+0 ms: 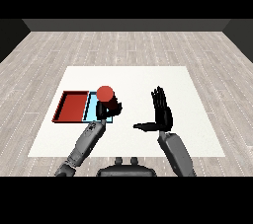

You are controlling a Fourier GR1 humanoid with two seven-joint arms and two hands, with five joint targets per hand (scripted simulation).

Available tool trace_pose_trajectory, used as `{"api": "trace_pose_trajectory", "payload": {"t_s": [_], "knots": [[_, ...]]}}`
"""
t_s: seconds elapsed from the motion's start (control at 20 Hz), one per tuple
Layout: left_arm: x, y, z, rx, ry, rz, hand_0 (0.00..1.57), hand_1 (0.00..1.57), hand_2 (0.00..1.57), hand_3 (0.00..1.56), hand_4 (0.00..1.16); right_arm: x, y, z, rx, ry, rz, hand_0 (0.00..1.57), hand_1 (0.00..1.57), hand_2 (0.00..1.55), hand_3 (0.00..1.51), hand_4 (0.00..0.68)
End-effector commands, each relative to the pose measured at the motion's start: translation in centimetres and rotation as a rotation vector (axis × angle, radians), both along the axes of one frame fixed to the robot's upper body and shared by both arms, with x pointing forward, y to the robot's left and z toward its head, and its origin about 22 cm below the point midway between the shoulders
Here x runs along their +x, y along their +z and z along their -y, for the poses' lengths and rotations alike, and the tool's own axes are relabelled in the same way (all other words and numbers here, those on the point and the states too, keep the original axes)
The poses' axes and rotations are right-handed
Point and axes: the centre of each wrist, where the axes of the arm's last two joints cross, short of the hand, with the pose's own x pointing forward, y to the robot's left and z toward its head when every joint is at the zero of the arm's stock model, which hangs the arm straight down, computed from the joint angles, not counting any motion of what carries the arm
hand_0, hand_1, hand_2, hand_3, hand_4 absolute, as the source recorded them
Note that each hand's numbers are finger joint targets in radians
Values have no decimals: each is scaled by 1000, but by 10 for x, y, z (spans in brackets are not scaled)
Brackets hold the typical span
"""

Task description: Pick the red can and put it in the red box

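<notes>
The red can [105, 93] stands upright over the light blue tray [92, 103], and my left hand [109, 106] is curled round its lower part, which the hand hides. I cannot tell whether the can rests on the tray or hangs just above it. The red tray [72, 106] lies directly left of the blue one with nothing in it. My right hand [161, 112] is out on the white table to the right, fingers straight and pointing away, thumb stretched to the left, holding nothing.
The white table [133, 80] spreads around both trays, ending in a front edge just behind my forearms. Grey wood floor surrounds it.
</notes>
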Motion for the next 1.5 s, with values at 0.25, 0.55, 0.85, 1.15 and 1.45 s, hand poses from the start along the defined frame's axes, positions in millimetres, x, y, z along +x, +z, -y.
{"api": "trace_pose_trajectory", "payload": {"t_s": [0.25, 0.55, 0.85, 1.15, 1.45], "knots": [[11, 37, -90, 109, 163, -13, 1571, 1571, 1571, 1490, 1118, -22, -31, 57, -16, -128, -64, 0, 0, 0, 0, 0], [32, 30, -165, 363, 329, -119, 1571, 1571, 1542, 1474, 1133, -38, -52, 86, -14, -157, -105, 0, 0, 0, 0, 0], [27, -4, -238, 479, 425, -426, 1571, 1571, 1559, 1493, 1059, -15, -47, 83, -19, -156, -123, 0, 0, 0, 0, 0], [27, -36, -270, 581, 538, -711, 1509, 1509, 1426, 1363, 972, -4, -47, 81, 12, -158, -99, 0, 0, 0, 0, 0], [20, -73, -256, 641, 515, -912, 0, 0, 324, 0, 705, 6, -63, 87, -22, -167, -106, 0, 0, 0, 0, 0]]}}
